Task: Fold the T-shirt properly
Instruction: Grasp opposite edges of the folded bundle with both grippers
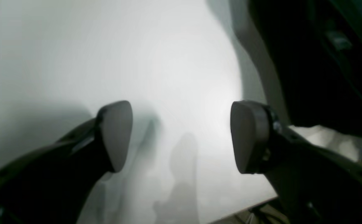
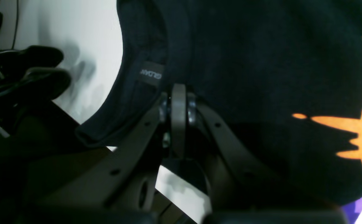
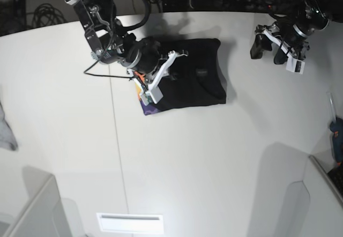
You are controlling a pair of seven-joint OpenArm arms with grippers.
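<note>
Shirt position first: the T-shirt [image 3: 190, 81] lies as a compact dark block on the far half of the white surface [image 3: 177, 162], its long axis running left-right in the base view, a strip of the coloured print [image 3: 143, 98] showing at its left end. My right gripper [image 2: 178, 116] is well above that left end; in its wrist view the pads are pressed together over the black cloth near the collar label [image 2: 150, 74], so I read it as closed, but I cannot tell whether a layer of fabric is pinched between them. My left gripper [image 1: 181, 137] is spread wide, holding nothing, hovering over bare surface well apart from the shirt, near the far right edge in the base view. So the right arm is plainly the nearer one; the shirt lies away from the left arm, across clear surface. A small grey cloth [image 3: 5, 132] sits at the left edge, and a teal-handled object [image 3: 336, 135] at the right edge. Dark equipment and cables line the back of the room.
</note>
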